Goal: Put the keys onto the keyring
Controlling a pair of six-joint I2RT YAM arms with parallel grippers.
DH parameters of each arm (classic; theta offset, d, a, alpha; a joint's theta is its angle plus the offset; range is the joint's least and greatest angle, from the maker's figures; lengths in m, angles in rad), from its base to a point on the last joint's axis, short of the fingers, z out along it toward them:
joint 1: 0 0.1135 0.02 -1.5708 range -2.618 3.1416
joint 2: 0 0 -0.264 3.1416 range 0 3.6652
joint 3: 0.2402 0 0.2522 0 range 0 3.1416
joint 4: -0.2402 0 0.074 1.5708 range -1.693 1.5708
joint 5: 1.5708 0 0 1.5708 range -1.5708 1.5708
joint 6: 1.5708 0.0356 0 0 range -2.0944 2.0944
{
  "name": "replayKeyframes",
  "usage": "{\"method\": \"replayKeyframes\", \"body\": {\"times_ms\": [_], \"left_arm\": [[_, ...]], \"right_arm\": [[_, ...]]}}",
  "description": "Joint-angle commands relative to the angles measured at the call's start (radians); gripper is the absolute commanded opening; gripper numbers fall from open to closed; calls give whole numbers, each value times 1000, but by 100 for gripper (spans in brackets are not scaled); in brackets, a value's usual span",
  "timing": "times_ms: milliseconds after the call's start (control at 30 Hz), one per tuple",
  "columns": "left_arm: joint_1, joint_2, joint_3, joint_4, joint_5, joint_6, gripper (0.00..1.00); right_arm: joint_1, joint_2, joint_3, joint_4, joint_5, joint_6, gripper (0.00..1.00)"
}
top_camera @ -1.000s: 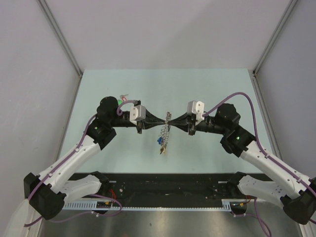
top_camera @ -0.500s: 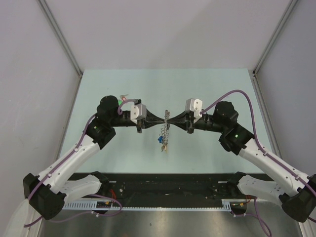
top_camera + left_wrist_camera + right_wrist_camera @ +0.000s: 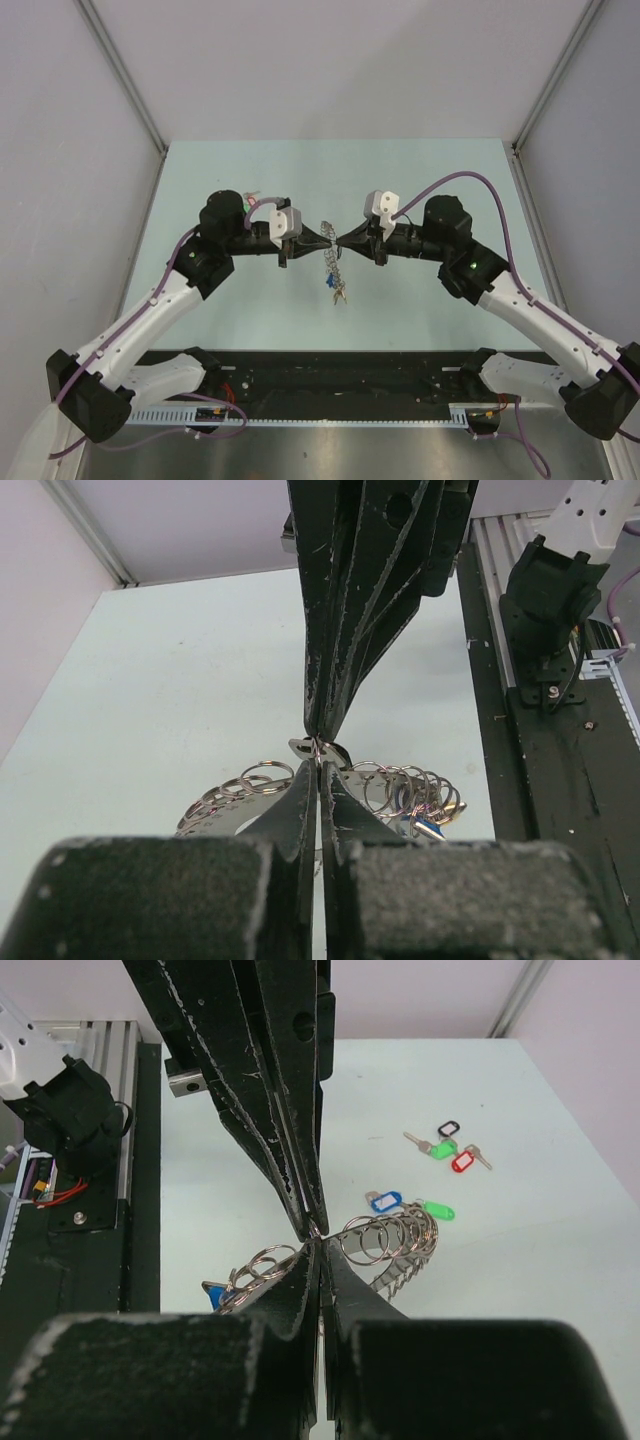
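The keyring (image 3: 333, 262), a floppy silvery band threaded with many small wire rings, hangs above the table between my two grippers. My left gripper (image 3: 331, 239) and right gripper (image 3: 341, 240) meet tip to tip, and both are shut on its top edge. In the left wrist view my gripper (image 3: 318, 752) pinches the keyring (image 3: 240, 788), and a blue tag (image 3: 424, 826) hangs off it. In the right wrist view my gripper (image 3: 318, 1242) grips the keyring (image 3: 395, 1242). Keys with a blue tag (image 3: 383, 1200) and a green tag (image 3: 437, 1210) lie loose on the table.
More keys with black (image 3: 448, 1128), green (image 3: 441, 1148) and red (image 3: 462, 1160) tags lie farther off; in the top view they show by the left arm's elbow (image 3: 250, 197). A black rail (image 3: 340, 370) runs along the near table edge. Grey walls enclose the table.
Both wrists have moved inward, the right one more. The pinch point has shifted a little left, and the hanging keyring's lower end has swung slightly right.
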State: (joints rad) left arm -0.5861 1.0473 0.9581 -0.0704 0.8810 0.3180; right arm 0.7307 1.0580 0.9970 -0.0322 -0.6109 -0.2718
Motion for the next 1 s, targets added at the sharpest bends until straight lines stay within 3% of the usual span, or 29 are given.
{"method": "replayKeyframes", "body": {"times_ms": [0, 533, 933, 967], "left_arm": [[-32, 13, 57, -31, 15, 44, 1], [-47, 51, 90, -94, 78, 66, 0], [-26, 8, 28, 58, 125, -14, 0], [-18, 7, 24, 67, 119, -19, 1]], "right_arm": [[22, 19, 78, 37, -9, -15, 0], [36, 68, 127, -43, -59, -73, 0], [9, 56, 129, -110, -141, -133, 0], [6, 53, 129, -112, -141, -133, 4]]}}
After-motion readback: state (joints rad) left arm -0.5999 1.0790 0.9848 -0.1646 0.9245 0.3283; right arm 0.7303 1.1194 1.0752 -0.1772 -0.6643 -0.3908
